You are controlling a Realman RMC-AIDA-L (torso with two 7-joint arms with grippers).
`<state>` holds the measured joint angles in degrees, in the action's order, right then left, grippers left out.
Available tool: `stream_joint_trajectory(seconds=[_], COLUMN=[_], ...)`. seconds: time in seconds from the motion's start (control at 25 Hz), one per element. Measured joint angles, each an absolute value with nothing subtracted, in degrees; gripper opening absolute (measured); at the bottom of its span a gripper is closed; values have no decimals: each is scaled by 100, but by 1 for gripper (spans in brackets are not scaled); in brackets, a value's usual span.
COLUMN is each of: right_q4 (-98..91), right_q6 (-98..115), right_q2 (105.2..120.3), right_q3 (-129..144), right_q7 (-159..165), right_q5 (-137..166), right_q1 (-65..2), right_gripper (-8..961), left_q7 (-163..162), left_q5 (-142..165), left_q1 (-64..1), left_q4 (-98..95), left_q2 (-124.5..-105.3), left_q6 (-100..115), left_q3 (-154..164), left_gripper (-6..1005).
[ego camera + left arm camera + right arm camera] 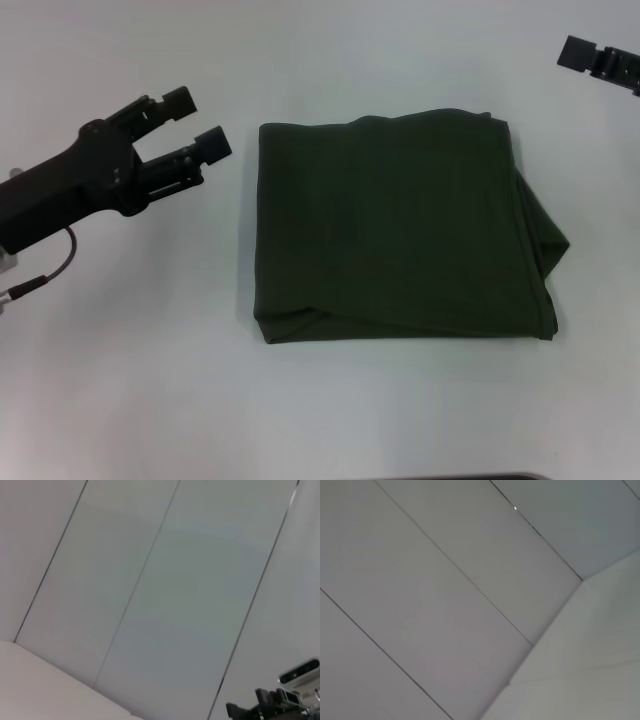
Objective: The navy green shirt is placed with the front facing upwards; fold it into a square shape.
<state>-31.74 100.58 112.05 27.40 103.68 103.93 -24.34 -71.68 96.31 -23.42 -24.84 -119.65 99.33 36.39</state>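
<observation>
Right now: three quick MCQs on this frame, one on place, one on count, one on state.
1. Where is the left gripper?
A. on the shirt
B. off the shirt's left edge
C. out of view

2. How many shirts lie on the table?
A. one
B. two
C. three

3. The shirt is
A. spread flat, sleeves out
B. folded to a rough square
C. bunched in a ball

Key: 1 B, its open fingers clear the cloth; 2 A, one green bundle; 3 B, layered edges show, no lettering. Right gripper sits far right.

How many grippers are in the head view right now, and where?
2. The left gripper hovers open just left of the folded navy green shirt. The right gripper sits at the far right edge, mostly out of frame.
</observation>
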Motion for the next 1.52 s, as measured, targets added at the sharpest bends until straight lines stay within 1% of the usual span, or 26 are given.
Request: stream_joint_trajectory(seconds=[0.08,0.24,0.28,0.32,0.52,0.68,0.84,1.52], right_q4=[-3196,-3227,-3256,-3256,-3268,-3270,-3270,-3232], right_q6=[10054,9967,9865,9865,9595,9403,9275,8978], right_q2=[11168,11106,11065,11065,10940,10928,10955,10975], right_q3=[2740,2707,2689,2689,2671,2597,2588,2633], right_q7=[10402,10433,10503,10503,10899,10910,10910,11018], right_q5=[10523,10866,11026,11026,11372,11392,11403,11453], right_q1=[-2426,-2419,-2410,-2410,-2379,-2312,-2288,-2283], right_gripper=[545,731,777,800,917,917,916,914], left_q7=[-7181,-7293,-7394,-7394,-7796,-7856,-8012,-8067], left_q5=[9632,9635,9636,9636,9695,9702,9702,9907], left_q1=[-2291,-2245,-2213,-2213,-2204,-2220,-2255,-2436], left_q4=[-2490,-2562,-2637,-2637,-2846,-2855,-2891,-2997], left_q2=[-11963,-11983,-11995,-11995,-12003,-11994,-11968,-11967], left_q6=[9941,9917,9914,9914,9904,9899,9881,9704], left_q3=[3551,3490,3469,3469,3471,3473,3503,3563], left_gripper=[891,893,894,894,895,890,888,888])
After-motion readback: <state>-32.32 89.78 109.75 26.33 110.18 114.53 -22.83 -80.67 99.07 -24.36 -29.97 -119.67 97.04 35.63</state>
